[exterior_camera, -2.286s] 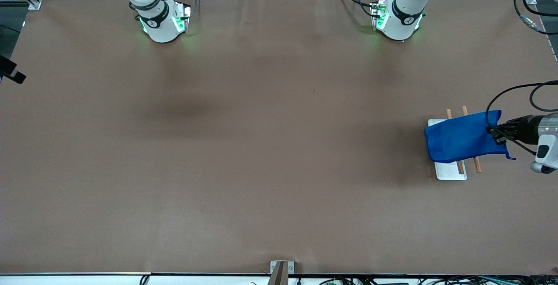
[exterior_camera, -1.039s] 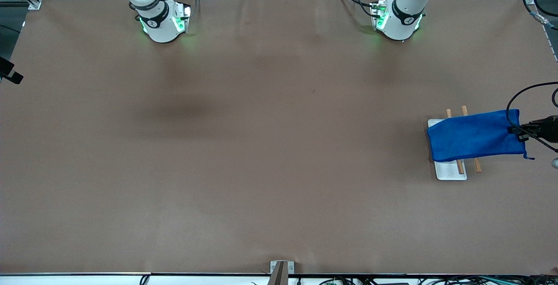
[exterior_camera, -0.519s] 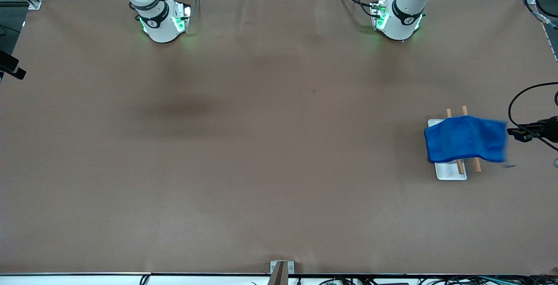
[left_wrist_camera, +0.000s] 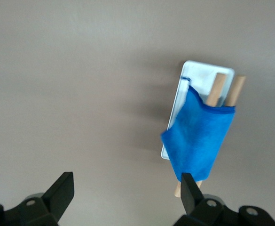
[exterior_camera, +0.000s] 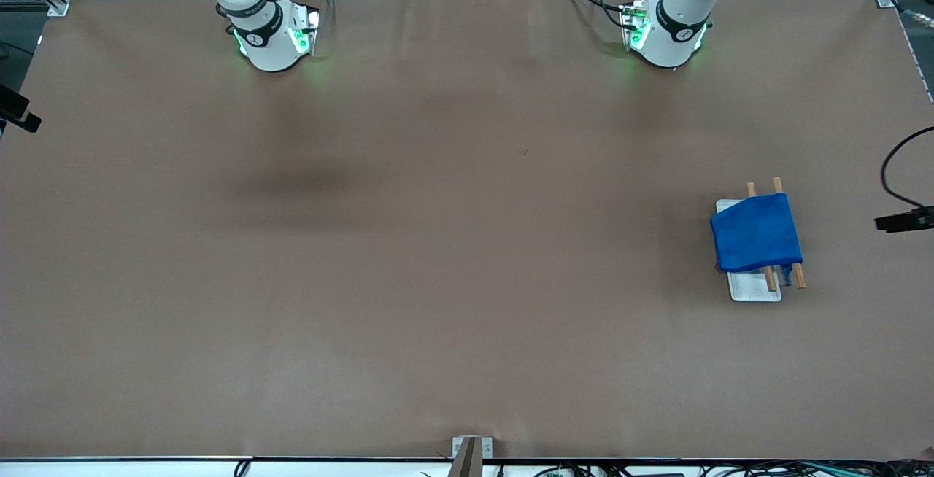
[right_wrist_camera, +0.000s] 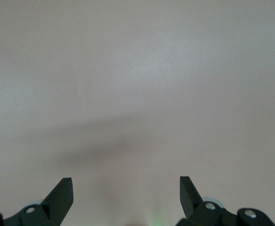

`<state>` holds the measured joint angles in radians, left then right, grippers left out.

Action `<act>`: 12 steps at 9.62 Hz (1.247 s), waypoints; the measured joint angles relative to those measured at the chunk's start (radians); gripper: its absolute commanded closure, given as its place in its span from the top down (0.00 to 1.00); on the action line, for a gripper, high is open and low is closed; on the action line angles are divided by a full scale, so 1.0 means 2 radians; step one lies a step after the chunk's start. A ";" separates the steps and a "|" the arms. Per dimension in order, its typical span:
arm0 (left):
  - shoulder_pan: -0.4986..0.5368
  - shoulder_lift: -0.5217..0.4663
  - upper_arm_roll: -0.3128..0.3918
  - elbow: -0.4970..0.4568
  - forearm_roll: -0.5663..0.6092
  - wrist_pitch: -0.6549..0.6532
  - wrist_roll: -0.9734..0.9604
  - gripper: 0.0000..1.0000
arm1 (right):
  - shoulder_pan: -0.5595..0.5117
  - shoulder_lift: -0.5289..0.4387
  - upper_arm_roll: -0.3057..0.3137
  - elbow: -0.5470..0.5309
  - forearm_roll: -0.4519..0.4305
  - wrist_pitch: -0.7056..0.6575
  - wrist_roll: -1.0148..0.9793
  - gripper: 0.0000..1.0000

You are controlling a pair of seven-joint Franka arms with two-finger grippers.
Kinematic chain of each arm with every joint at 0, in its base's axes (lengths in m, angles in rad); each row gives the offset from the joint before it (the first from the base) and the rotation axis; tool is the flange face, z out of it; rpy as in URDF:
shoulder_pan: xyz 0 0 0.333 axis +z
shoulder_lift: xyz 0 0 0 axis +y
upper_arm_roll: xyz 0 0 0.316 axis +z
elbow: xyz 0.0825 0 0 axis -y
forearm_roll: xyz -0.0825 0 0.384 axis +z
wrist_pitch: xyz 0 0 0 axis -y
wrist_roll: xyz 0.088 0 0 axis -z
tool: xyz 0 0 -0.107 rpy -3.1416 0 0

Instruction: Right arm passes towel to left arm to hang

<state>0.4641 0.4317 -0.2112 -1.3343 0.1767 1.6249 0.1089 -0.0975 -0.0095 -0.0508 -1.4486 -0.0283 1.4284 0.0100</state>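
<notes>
The bright blue towel (exterior_camera: 755,233) hangs folded over the two wooden bars (exterior_camera: 800,277) of the rack, whose white base (exterior_camera: 755,289) lies on the table at the left arm's end. Its small loop (exterior_camera: 786,273) dangles at the nearer corner. My left gripper (exterior_camera: 884,223) is open and empty over the table's edge at that end. In the left wrist view the gripper (left_wrist_camera: 125,181) faces the towel (left_wrist_camera: 200,136) and the rack base (left_wrist_camera: 198,77). My right gripper (right_wrist_camera: 125,186) is open and empty over bare table.
The brown table cover (exterior_camera: 467,243) is bare between the two arm bases (exterior_camera: 273,39) (exterior_camera: 668,32). A black cable (exterior_camera: 894,160) loops above the left gripper. A metal bracket (exterior_camera: 471,451) sits at the table's near edge.
The left gripper has let go of the towel and drawn back toward the table's edge. The towel's stretched end has dropped and now hangs over the bars.
</notes>
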 measured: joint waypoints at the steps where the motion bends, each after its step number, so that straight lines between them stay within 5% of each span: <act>1: 0.000 -0.013 -0.010 0.015 0.000 -0.001 0.012 1.00 | 0.000 0.000 0.000 0.000 0.000 0.000 0.000 1.00; 8: -0.004 -0.146 -0.127 0.029 -0.034 -0.090 -0.018 1.00 | 0.000 0.000 -0.001 0.000 0.001 0.000 0.000 1.00; 12: -0.006 -0.153 -0.184 0.021 -0.036 -0.095 -0.071 1.00 | 0.002 0.000 -0.006 0.000 0.001 0.000 -0.001 1.00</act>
<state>0.4512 0.1253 -0.5797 -1.2920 0.1041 1.4344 -0.0339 -0.0930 -0.0093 -0.0634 -1.4481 -0.0265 1.4284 0.0089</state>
